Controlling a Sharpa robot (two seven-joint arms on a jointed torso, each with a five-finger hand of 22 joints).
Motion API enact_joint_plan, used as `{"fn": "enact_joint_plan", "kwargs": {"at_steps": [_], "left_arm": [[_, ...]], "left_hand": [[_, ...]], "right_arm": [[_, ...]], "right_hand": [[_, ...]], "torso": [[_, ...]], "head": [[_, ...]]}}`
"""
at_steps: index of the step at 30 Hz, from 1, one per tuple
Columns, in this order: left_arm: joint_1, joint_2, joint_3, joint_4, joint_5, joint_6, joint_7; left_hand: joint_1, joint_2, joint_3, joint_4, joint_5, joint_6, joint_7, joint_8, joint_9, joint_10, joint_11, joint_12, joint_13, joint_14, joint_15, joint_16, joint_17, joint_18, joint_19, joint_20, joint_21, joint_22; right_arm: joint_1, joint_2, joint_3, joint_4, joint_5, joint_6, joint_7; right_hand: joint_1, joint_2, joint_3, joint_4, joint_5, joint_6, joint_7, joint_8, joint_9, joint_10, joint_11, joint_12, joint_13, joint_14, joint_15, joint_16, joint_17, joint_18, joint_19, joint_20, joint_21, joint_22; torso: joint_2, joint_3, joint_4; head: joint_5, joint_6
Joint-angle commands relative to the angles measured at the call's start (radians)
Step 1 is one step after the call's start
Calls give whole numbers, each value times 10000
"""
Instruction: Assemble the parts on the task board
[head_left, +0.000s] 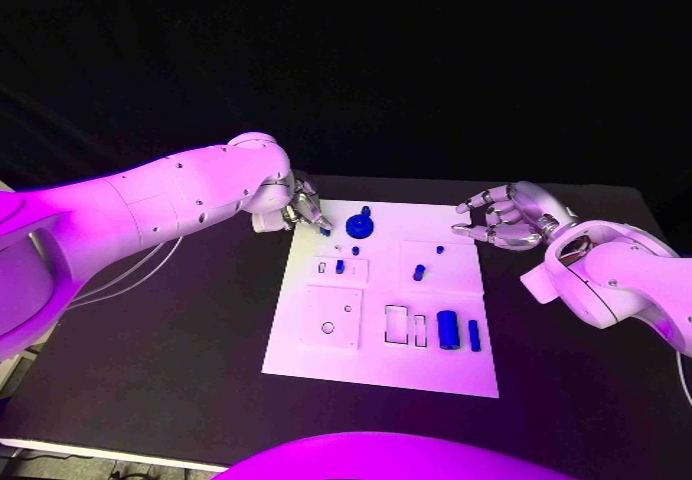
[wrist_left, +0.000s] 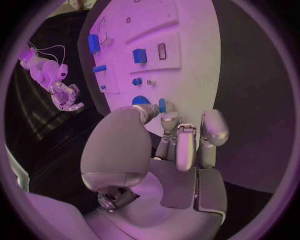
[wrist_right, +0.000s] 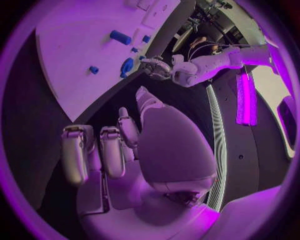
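Black and matte, the table (head_left: 173, 350) spreads under everything and runs back into a dark room. On its middle lies the task board (head_left: 382, 350), a flat white rectangular plate with shallow outlined recesses cut into it. At the board's far left corner hangs the left hand (head_left: 300, 208), smooth silver on a white arm; its fingertips sit at the board's edge, and the left wrist view shows them pinching a small blue piece there. Off the board's far right corner, its fingertips reaching over the board's edge, the right hand (head_left: 505, 218) hovers with its fingers curled loosely and apart, holding nothing, as the right wrist view confirms. On the board, largest first: a round blue disc part (head_left: 361, 224) with a knob, just beside the left hand; a blue cylinder (head_left: 449, 329) lying near the board's near right edge; a thin blue bar (head_left: 475, 335) just right of the cylinder; a small blue peg (head_left: 418, 271) toward the board's middle; another small peg (head_left: 340, 266) left of it.
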Motion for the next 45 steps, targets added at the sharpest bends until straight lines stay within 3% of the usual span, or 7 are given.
{"fn": "enact_joint_plan", "kwargs": {"at_steps": [1, 5, 7, 10, 13, 25, 45], "left_arm": [[3, -302, 7, 502, 592, -588, 149], [13, -724, 12, 1121, 882, -821, 94], [24, -992, 16, 1518, 987, -935, 54], [36, -1345, 17, 2056, 1057, -1115, -7], [41, -1634, 12, 2553, 941, -1321, -62], [-77, -2234, -195, 3863, -502, -1996, -450], [-528, -2233, -309, 4418, -2048, -1679, -560]], "left_hand": [[-422, -171, 2176, -2014, 205, 212, -91, 102, 67, 285, -57, 160, 186, 778, -100, 146, 1692, -28, 228, -51, 185, 284], [-658, -300, 2389, -2176, 538, 351, -143, 134, 94, 471, -109, 257, 325, 802, -146, 172, 1754, -69, 369, -95, 310, 493], [-867, -428, 2496, -2340, 1080, 481, -194, 160, 119, 645, -155, 367, 494, 831, -188, 211, 1838, -112, 510, -138, 437, 709], [-1052, -525, 2549, -2484, 1530, 601, -236, 176, 137, 806, -201, 483, 680, 847, -227, 231, 1878, -146, 620, -177, 542, 886], [-1130, -568, 2562, -2557, 1730, 665, -262, 183, 146, 896, -226, 553, 790, 840, -250, 216, 1844, -167, 686, -198, 603, 992], [-1211, -619, 2578, -2630, 1912, 751, -299, 198, 156, 1050, -262, 705, 1018, 805, -281, 151, 1700, -205, 805, -226, 705, 1177], [-1276, -662, 2604, -2659, 1953, 814, -324, 225, 179, 1222, -285, 927, 1332, 785, -302, 111, 1612, -194, 776, -246, 688, 1135]], "right_arm": [[-6, -6, 4, 2, -58, 58, 113], [-6, -23, 4, 3, -58, 52, 115], [-6, -36, 4, 5, -58, 48, 115], [-6, -53, 3, 10, -58, 46, 112], [-6, -68, 3, 19, -58, 41, 112], [-6, -89, 3, 35, -58, 53, 120], [-8, -87, 2, 30, -58, 65, 129]], "right_hand": [[17, 10, -28, 39, 41, 18, -18, 49, -9, -70, 23, -44, -10, 793, 18, -49, 1760, 78, 660, 16, -37, 2065], [17, 10, -28, 39, 41, 18, -18, 49, -9, -70, 23, -44, -10, 793, 18, -49, 1760, 78, 660, 16, -37, 2065], [17, 10, -28, 39, 41, 18, -18, 49, -9, -70, 23, -44, -10, 793, 18, -49, 1760, 78, 660, 16, -37, 2065], [17, 10, -28, 39, 41, 18, -18, 49, -9, -70, 23, -44, -10, 793, 18, -49, 1760, 78, 660, 16, -37, 2065], [17, 10, -28, 39, 41, 18, -18, 49, -9, -70, 23, -44, -10, 793, 18, -49, 1760, 78, 660, 16, -37, 2065], [28, 22, -42, 36, 39, 23, -20, 60, -18, -63, 20, -37, -13, 788, 14, -63, 1739, 78, 661, 12, -40, 2064], [21, 27, -51, 42, 40, 24, -21, 63, -22, -57, 19, -32, -10, 788, 13, -66, 1737, 78, 661, 10, -42, 2063]], "torso": [[-7, -7, 22], [-18, -1, 23], [-17, -2, 24], [-12, 2, 16], [-1, 3, 14], [-4, -7, 6], [17, -6, -2]], "head": [[31, -16], [56, -31], [67, -34], [95, -38], [117, -48], [176, -99], [125, -168]]}}
